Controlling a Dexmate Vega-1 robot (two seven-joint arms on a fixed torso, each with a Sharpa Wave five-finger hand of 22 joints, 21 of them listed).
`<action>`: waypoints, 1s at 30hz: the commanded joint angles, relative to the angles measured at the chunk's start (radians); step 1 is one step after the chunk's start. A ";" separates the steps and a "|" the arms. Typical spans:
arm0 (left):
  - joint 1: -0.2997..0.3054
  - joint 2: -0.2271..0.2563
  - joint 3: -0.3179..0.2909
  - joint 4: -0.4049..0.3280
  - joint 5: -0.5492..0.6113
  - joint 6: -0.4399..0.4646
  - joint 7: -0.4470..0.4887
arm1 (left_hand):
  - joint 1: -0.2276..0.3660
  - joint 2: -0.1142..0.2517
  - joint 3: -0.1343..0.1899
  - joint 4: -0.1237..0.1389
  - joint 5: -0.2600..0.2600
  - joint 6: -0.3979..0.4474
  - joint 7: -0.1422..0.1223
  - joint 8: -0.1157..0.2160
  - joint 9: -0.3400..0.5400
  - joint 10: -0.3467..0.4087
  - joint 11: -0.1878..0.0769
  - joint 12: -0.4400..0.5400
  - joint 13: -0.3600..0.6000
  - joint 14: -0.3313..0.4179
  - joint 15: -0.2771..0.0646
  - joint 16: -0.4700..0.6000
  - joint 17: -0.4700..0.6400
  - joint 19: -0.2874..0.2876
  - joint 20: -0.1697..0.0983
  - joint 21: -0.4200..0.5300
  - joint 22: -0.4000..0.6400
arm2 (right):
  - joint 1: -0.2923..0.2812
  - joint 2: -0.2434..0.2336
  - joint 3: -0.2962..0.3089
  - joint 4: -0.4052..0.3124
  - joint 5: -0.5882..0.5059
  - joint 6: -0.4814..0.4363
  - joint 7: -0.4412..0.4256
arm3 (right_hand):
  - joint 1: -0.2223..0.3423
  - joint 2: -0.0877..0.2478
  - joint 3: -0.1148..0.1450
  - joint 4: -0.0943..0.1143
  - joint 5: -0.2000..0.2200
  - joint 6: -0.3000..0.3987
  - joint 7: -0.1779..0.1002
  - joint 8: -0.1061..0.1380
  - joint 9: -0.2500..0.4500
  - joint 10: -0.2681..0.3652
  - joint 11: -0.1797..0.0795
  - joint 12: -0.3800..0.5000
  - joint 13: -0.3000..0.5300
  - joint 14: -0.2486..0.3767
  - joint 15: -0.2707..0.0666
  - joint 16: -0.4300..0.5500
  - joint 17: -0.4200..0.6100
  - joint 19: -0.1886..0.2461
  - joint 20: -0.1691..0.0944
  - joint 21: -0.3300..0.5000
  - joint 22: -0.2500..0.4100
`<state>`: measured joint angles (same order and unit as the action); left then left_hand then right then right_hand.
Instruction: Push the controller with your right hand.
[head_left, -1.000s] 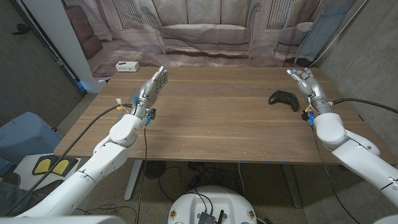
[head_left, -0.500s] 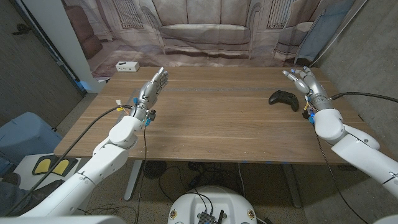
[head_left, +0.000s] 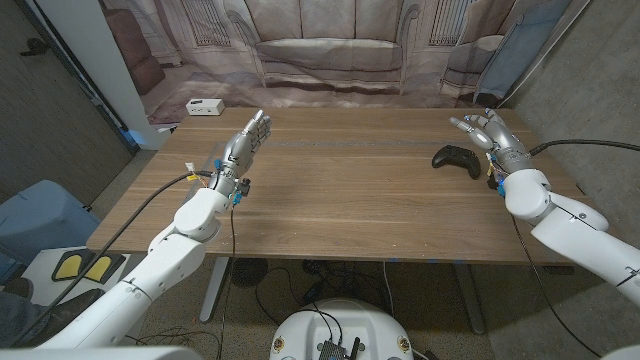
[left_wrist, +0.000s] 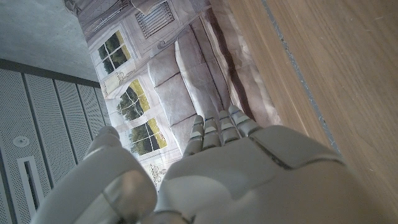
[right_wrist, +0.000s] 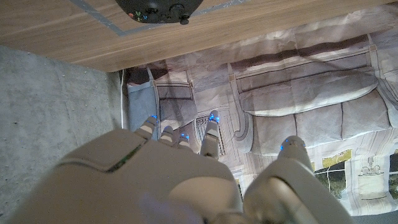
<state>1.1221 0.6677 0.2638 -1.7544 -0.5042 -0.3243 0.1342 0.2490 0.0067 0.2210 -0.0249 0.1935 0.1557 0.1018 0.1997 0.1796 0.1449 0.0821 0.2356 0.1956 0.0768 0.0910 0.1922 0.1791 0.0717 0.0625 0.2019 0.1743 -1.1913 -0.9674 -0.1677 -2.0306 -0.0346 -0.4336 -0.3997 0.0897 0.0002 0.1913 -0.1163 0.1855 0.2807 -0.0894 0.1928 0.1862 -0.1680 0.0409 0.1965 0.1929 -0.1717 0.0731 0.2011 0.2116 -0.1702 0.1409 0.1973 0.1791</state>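
A black controller (head_left: 456, 158) lies on the wooden counter (head_left: 340, 190) toward its right side, nearer the far edge than the front, with bare wood to its left, which leaves room, by the look of it, for a sideways shove. The robot's right hand (head_left: 491, 134) is raised just beside the controller on its outer side, fingers spread and pointing up and away, holding nothing and apparently not touching the controller; placed there, it seems set to sweep inward against the controller's near flank. The right forearm comes in from the lower right corner, bent at the elbow. Across the counter, the left hand (head_left: 247, 139) is held in the air, edge down, fingers straight, close together and empty, well apart from the controller. A small white box (head_left: 204, 106) sits near the far left corner.
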 joint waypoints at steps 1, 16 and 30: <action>0.010 0.001 0.000 -0.007 0.000 -0.004 -0.002 | 0.003 0.004 0.002 -0.003 -0.004 0.006 0.000 -0.002 0.001 0.004 0.000 -0.005 0.003 0.006 0.000 -0.001 0.002 -0.005 0.000 -0.003 0.005 | 0.042 -0.031 -0.050 -0.002 -0.033 -0.056 0.007 | -0.002 0.008 0.001 -0.001 0.005 0.009 -0.002 0.008 0.003 0.002 0.001 0.006 0.002 -0.160 0.010 0.008 0.001 -0.164 0.016 0.006 0.002; 0.010 0.008 0.000 -0.025 0.007 0.007 0.000 | 0.003 0.006 0.003 -0.005 -0.004 0.005 -0.001 -0.004 0.001 0.005 -0.002 -0.007 0.003 0.006 -0.001 -0.001 0.002 -0.007 0.000 -0.004 0.005 | 0.138 -0.055 -0.134 0.021 -0.056 -0.087 0.073 | 0.011 0.010 0.006 -0.009 0.006 0.013 -0.004 0.009 0.003 0.016 -0.004 0.011 0.001 -0.145 0.002 0.014 0.000 -0.140 0.058 0.013 0.002; 0.011 -0.007 0.006 -0.025 0.019 0.004 0.018 | 0.002 0.008 0.003 -0.008 -0.004 0.008 -0.001 -0.005 0.001 0.010 0.001 -0.006 0.003 0.006 0.000 -0.002 0.002 -0.008 0.000 -0.004 0.005 | 0.238 -0.052 -0.217 0.067 -0.075 -0.116 0.136 | 0.016 0.011 0.008 -0.012 0.005 0.009 -0.004 0.006 0.004 0.001 -0.002 0.005 0.002 -0.154 0.010 0.011 -0.001 -0.133 0.066 0.014 0.001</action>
<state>1.1333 0.6745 0.2634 -1.7797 -0.4961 -0.3176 0.1344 0.2490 0.0067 0.2210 -0.0248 0.1935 0.1555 0.1018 0.1958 0.1794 0.1448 0.0821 0.2273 0.1957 0.0768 0.0910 0.1923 0.1791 0.0681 0.0589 0.2019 0.1743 -1.0274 -1.0202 -0.3214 -1.9924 -0.0883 -0.5219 -0.3087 0.0979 0.0082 0.1957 -0.1206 0.1855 0.2860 -0.0947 0.1927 0.1887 -0.1551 0.0394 0.2036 0.1929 -0.1716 0.0805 0.2089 0.2091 -0.1769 0.1988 0.2042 0.1766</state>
